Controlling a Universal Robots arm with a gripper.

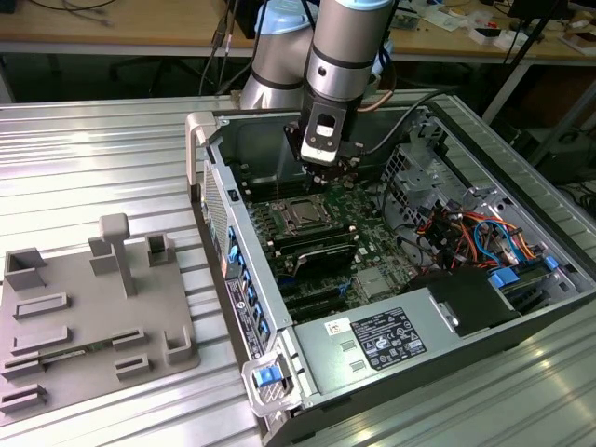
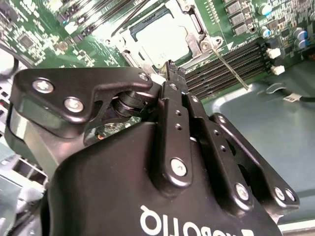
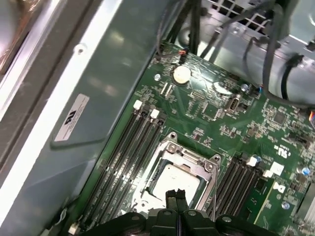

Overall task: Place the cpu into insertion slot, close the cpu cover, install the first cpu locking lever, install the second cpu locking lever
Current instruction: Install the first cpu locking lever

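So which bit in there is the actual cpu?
Look inside the open computer case at the green circuit board, right by the claw. The cpu is the small dull silver square framed by the cpu cover, a shiny metal frame; the memory slots either side are long and black.

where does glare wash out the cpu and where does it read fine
In the second wrist view the cpu top is blown out to near white. In the first wrist view it is pale grey with a soft sheen and readable edges. In the exterior view it looks dull and dark, and the bright streaks fall on the ribbed metal table instead.
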